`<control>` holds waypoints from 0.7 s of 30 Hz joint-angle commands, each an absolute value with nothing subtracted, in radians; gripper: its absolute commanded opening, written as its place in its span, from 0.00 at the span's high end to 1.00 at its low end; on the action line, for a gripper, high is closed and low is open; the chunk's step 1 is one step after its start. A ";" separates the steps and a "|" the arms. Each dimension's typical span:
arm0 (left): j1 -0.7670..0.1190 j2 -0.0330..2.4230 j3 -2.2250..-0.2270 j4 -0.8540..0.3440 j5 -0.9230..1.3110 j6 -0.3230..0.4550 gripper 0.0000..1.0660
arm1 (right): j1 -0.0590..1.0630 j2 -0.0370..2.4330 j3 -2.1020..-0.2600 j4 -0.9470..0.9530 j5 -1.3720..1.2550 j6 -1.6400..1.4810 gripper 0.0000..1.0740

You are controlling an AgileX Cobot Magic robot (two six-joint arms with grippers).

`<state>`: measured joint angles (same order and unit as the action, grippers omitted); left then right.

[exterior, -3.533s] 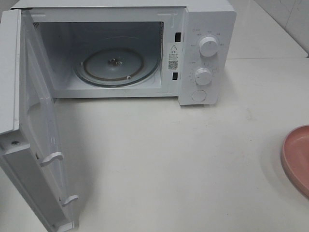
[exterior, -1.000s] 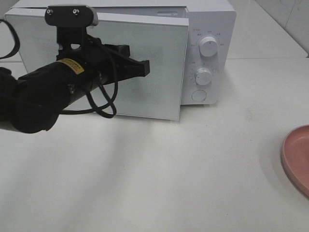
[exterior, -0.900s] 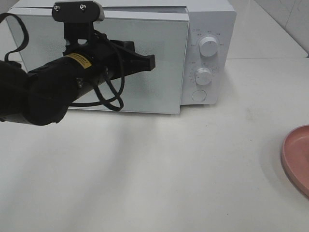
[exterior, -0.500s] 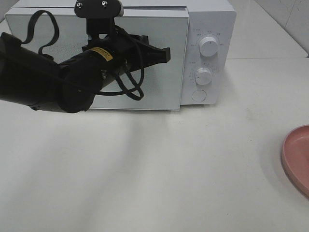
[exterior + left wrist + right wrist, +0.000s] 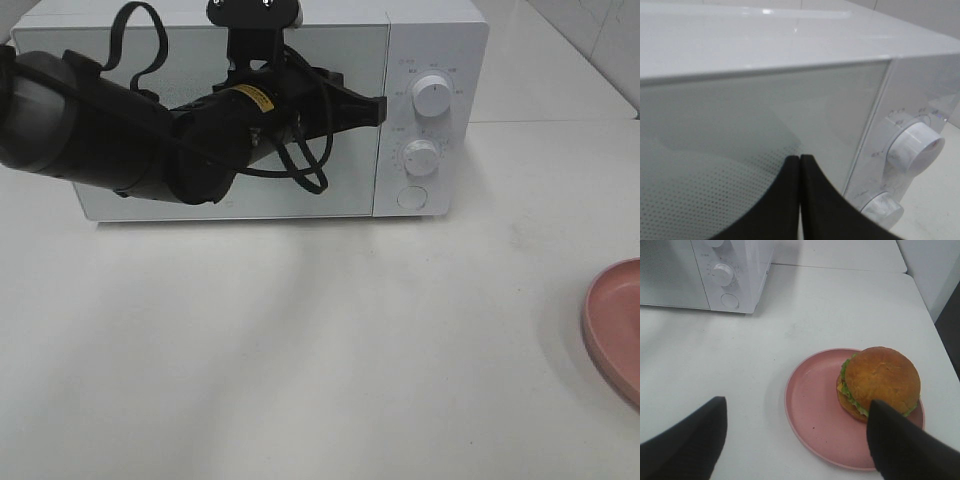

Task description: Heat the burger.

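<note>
The burger (image 5: 881,381), with a golden-brown bun and green lettuce, sits on a pink plate (image 5: 815,410) in the right wrist view. My right gripper (image 5: 796,405) hovers open above the plate, one finger on either side, touching nothing. In the high view the burger is out of frame; only the plate's edge (image 5: 612,325) shows at the far right. My left gripper (image 5: 378,105) is shut and empty, its tips against the closed door (image 5: 345,170) of the white microwave (image 5: 440,40), near the door's right edge. The wrist view shows its fingertips (image 5: 790,190) pressed together.
Two knobs (image 5: 431,95) (image 5: 421,157) and a round button (image 5: 411,197) sit on the microwave's right-hand panel. The left arm's black body (image 5: 110,130) spans the front of the door. White tabletop (image 5: 330,340) stretches between the microwave and the plate.
The microwave door swung from wide open to fully closed, with the left gripper against it moving right and toward the oven. The plate has not moved.
</note>
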<state>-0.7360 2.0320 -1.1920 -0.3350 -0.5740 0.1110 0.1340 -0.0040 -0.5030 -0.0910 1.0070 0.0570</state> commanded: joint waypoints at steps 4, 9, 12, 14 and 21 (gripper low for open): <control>-0.666 2.027 -1.225 -0.407 -0.641 0.088 1.00 | 0.128 -0.032 -0.500 -0.089 0.996 0.045 0.30; -0.682 1.986 -1.222 -0.370 -0.509 0.097 1.00 | 0.128 -0.032 -0.500 -0.089 0.996 0.045 0.30; -0.696 1.952 -1.222 -0.348 -0.374 0.097 1.00 | 0.128 -0.032 -0.500 -0.089 0.996 0.045 0.30; -0.708 1.921 -1.222 -0.342 -0.232 0.096 1.00 | 0.128 -0.032 -0.500 -0.089 0.996 0.045 0.30; -0.727 1.861 -1.222 -0.347 0.071 0.064 1.00 | 0.128 -0.032 -0.500 -0.089 0.996 0.045 0.30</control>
